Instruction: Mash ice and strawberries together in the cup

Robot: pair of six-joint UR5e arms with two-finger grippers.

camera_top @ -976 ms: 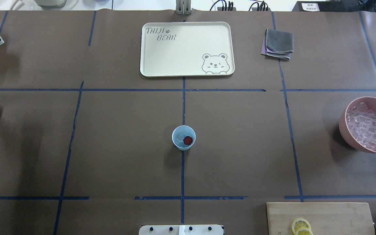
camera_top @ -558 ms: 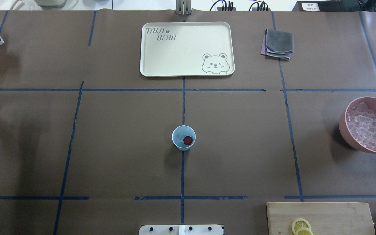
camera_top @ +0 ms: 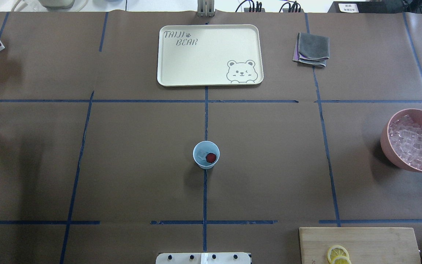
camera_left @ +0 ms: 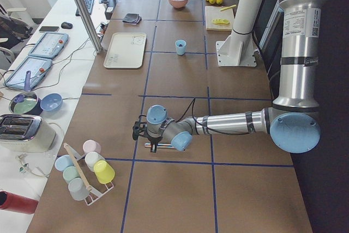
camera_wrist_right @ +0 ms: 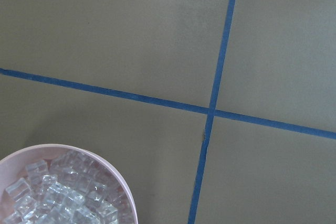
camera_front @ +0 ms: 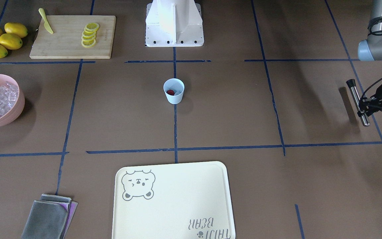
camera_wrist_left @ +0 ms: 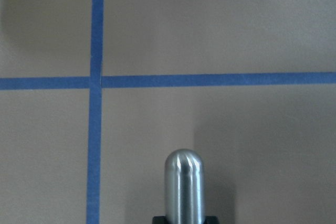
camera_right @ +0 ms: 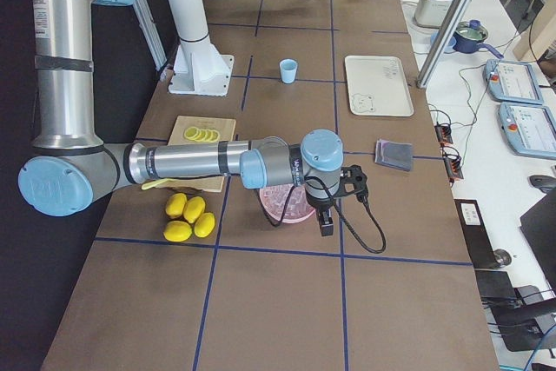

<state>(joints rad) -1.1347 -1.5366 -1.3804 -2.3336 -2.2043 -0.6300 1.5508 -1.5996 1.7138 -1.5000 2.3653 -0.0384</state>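
Note:
The pale-blue cup (camera_top: 206, 154) stands at the table's middle on a blue tape line, also in the front view (camera_front: 173, 91). Inside it lie one dark-red strawberry (camera_top: 211, 157) and a few clear ice cubes (camera_top: 200, 154). More ice (camera_top: 414, 143) fills a pink bowl (camera_top: 387, 141) at the right edge. My left gripper (camera_front: 363, 108) is far to the cup's left, shut on a steel rod with a black tip (camera_front: 355, 99), held low over the table; its rounded end shows in the left wrist view (camera_wrist_left: 184, 182). My right gripper (camera_right: 334, 206) hovers by the pink bowl; I cannot tell whether it is open.
A cream bear tray (camera_top: 209, 55) lies beyond the cup, a folded grey cloth (camera_top: 311, 49) to its right. A cutting board (camera_front: 73, 36) with lemon slices and a yellow knife, and whole lemons (camera_front: 2, 38), sit near the robot's right. A cup rack (camera_left: 84, 170) stands far left.
The steel rod in my left gripper has shifted slightly into the overhead view at the left edge. The cup and its contents have not moved.

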